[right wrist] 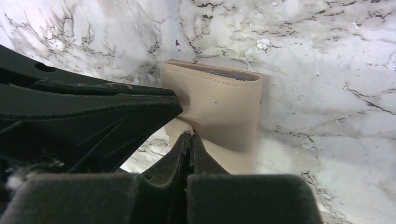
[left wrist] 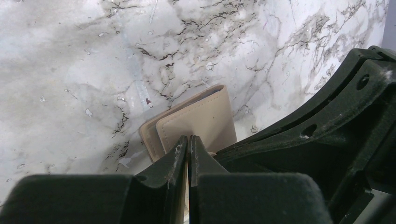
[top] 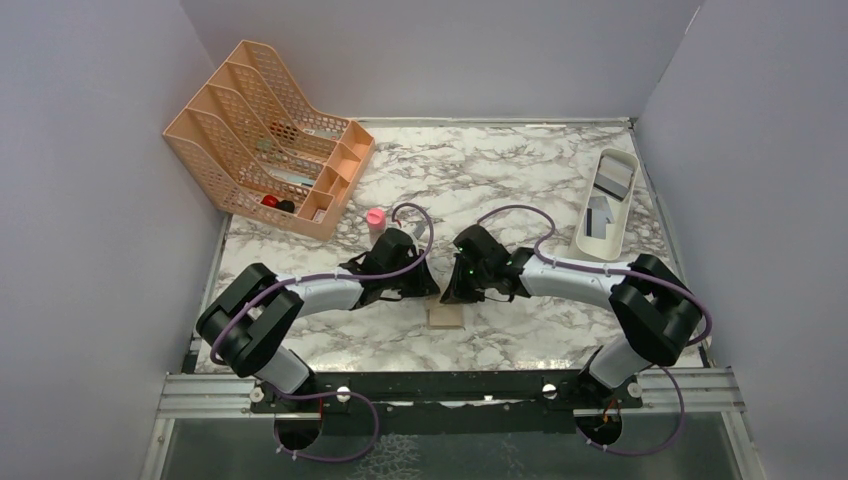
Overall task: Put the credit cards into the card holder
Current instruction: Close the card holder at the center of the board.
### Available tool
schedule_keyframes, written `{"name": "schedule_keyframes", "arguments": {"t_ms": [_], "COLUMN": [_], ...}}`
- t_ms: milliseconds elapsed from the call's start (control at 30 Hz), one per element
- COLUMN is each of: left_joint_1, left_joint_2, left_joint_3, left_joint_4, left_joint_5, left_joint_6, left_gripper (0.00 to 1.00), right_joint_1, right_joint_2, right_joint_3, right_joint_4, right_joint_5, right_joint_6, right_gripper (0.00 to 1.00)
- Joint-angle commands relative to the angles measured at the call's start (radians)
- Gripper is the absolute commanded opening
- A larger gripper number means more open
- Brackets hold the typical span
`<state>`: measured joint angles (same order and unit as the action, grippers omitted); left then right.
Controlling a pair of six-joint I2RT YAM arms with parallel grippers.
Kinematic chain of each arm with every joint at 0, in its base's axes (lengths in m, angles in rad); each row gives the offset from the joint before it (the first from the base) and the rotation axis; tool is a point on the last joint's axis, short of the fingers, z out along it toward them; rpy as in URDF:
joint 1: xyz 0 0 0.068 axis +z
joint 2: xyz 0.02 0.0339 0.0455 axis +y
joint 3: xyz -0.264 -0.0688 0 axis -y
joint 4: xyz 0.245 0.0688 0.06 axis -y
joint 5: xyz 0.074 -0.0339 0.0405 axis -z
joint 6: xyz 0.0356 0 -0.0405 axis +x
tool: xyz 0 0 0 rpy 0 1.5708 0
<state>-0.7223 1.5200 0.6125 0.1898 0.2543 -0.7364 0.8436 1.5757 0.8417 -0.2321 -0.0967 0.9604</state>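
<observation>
The tan card holder (top: pixel 446 317) lies on the marble table between both arms, mostly folded. It also shows in the left wrist view (left wrist: pixel 201 119) and the right wrist view (right wrist: pixel 224 102), where a thin light blue edge shows at its fold. My left gripper (top: pixel 432 288) (left wrist: pixel 188 137) is shut, with a tan sliver of the holder between its fingers. My right gripper (top: pixel 450 292) (right wrist: pixel 190 135) is shut at the holder's raised near flap. The two grippers almost touch. Greyish credit cards (top: pixel 614 181) (top: pixel 598 216) lie in the white tray at the far right.
The long white tray (top: pixel 583 245) stands at the right back by the wall. A peach mesh file rack (top: pixel 270 140) fills the left back corner. A small pink object (top: pixel 375 217) stands just behind the left gripper. Grey walls enclose three sides.
</observation>
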Motion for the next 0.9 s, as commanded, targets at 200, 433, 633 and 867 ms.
{"name": "schedule_keyframes", "arguments": {"t_ms": [200,433,633,867], "left_joint_1": [-0.008,-0.008,-0.008,-0.008], "left_joint_2": [-0.001,-0.01,-0.005,-0.001], "left_joint_3": [-0.016,-0.02,-0.02,-0.02], "left_joint_4": [0.016,0.016,0.023,0.027], "left_joint_5": [-0.001,-0.001,0.0,0.005], "left_joint_6": [0.02,0.019,0.017,0.016], "left_gripper": [0.08,0.08,0.08,0.08], "right_joint_1": [0.007,0.007,0.008,0.008], "right_joint_2": [-0.004,0.001,-0.013,0.0], "right_joint_3": [-0.022,-0.026,-0.043,-0.044], "right_joint_4": [-0.025,-0.026,-0.011,-0.008], "right_joint_5": [0.045,0.027,-0.001,0.006], "right_joint_6": [0.005,0.009,0.023,0.026], "right_gripper": [0.01,0.01,0.01,0.01]}}
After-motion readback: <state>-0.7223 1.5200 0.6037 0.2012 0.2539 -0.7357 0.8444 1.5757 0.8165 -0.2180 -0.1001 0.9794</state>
